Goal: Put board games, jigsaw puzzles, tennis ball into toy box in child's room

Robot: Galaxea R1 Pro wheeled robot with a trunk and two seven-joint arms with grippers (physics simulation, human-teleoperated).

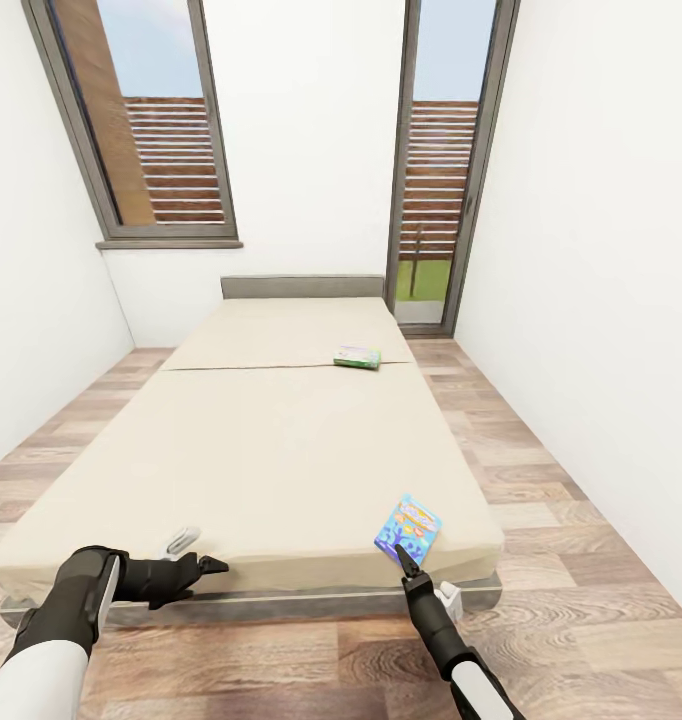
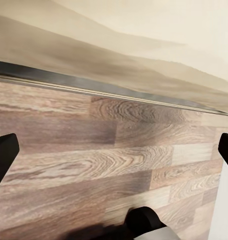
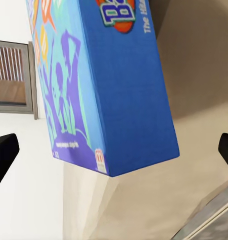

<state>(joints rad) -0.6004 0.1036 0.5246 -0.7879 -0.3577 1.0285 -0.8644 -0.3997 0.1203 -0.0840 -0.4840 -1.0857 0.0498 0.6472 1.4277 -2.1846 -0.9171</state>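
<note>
Two board games lie on the beige bed (image 1: 261,450). A blue board game (image 1: 408,528) sits at the near right corner of the mattress. A green one (image 1: 357,357) lies further back, near the right edge. My right gripper (image 1: 406,560) is open, right at the blue box's near edge. In the right wrist view the blue board game (image 3: 108,85) looms close, with the right gripper (image 3: 114,155) spread wide on either side of it and not touching. My left gripper (image 1: 203,562) is open and holds nothing, low by the bed's foot. In its own view the left gripper (image 2: 114,150) faces the floor.
The bed's grey frame (image 2: 93,87) runs along the wood-plank floor (image 2: 93,165). White walls close in on both sides. A window (image 1: 161,130) and a tall glazed door (image 1: 441,180) stand behind the grey headboard (image 1: 301,287). Floor strips run along each side of the bed.
</note>
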